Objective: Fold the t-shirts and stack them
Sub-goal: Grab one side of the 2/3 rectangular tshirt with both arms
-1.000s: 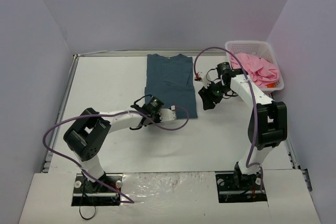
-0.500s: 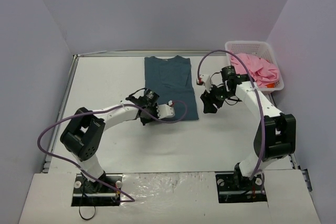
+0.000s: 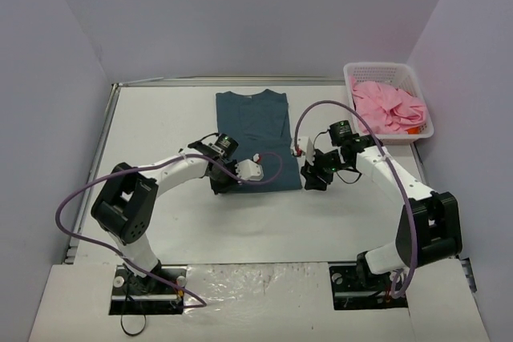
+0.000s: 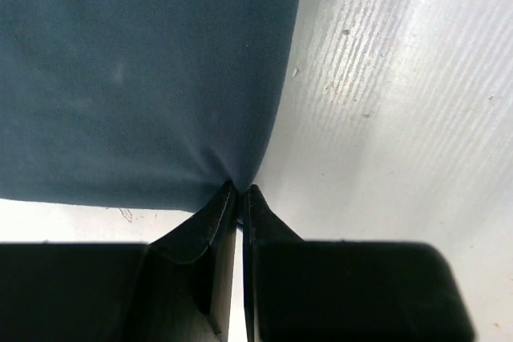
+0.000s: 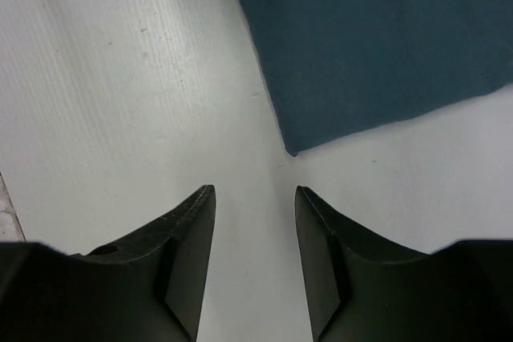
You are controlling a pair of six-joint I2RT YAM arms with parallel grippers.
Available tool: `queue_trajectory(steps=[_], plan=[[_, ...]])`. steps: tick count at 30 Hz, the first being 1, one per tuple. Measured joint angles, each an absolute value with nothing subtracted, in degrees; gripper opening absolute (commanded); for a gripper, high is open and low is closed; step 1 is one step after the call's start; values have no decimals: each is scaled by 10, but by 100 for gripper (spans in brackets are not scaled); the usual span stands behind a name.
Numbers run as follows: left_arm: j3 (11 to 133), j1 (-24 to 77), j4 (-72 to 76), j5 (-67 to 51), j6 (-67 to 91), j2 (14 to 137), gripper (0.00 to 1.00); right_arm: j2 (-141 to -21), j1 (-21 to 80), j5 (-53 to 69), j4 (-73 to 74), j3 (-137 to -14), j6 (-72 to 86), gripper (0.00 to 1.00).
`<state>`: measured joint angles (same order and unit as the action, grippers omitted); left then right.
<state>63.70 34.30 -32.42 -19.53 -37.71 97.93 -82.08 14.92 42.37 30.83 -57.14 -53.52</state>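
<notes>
The dark teal-blue t-shirt point(image 3: 255, 130) lies flat, folded to a long rectangle, at the table's middle back. My left gripper point(image 3: 218, 183) is shut on its near left corner; in the left wrist view the cloth point(image 4: 144, 78) bunches into the closed tips point(image 4: 239, 191). My right gripper point(image 3: 309, 178) is open and empty just beyond the shirt's near right corner point(image 5: 292, 150), which lies a little ahead of the fingertips point(image 5: 255, 191) on the table. The pink t-shirt point(image 3: 389, 106) lies crumpled in the basket.
The white lattice basket point(image 3: 416, 86) stands at the back right corner. The table point(image 3: 160, 118) is white, with raised edges at the left and back. Purple cables loop from both arms over the near half.
My left gripper has pulled the shirt's near left corner nearer, still shut on it. My right gripper has come nearer, to the near right corner. The shirt has shifted slightly left.
</notes>
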Motion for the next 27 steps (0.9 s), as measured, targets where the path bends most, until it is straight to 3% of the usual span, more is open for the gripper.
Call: queue_trajectory(steps=[8, 19, 27], plan=[[668, 337, -359, -201, -375, 1008, 2, -854, 218, 370, 269, -544, -540, 35], [679, 327, -378, -212, -369, 1017, 3, -921, 222, 363, 229, -550, -543, 36], [695, 303, -398, -277, -373, 1020, 2, -902, 200, 406, 221, -561, -534, 38]])
